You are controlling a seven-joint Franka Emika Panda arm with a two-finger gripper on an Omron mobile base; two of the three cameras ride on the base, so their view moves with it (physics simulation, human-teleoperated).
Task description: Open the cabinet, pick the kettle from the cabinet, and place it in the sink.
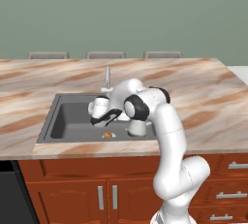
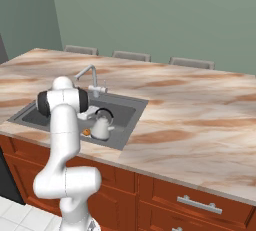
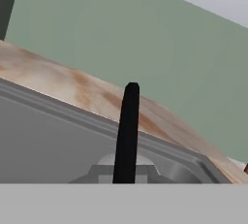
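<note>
One kettle (image 2: 101,126), small and silver-grey with a thin black arched handle, sits low inside the sink (image 2: 129,109), near the basin's front right part. The white robot arm bends down over it, and the fingers (image 3: 127,136) are pressed together around that black handle, which rises as a dark bar in the hand view. Judging from this, most of the task looks done: the kettle is out of the cabinet and already within the basin. What seems left is to let go of the handle and lift the arm away; whether the kettle's base fully rests on the sink floor cannot be told.

Counted: one sink, dark grey and rectangular, sunk into a marbled beige-brown table (image 2: 200,110); one slim silver faucet (image 2: 92,78) at its back edge; one small orange object (image 1: 108,134) on the sink floor just beside the kettle; three grey chair backs (image 1: 105,54) along the table's far side; one arm
</note>
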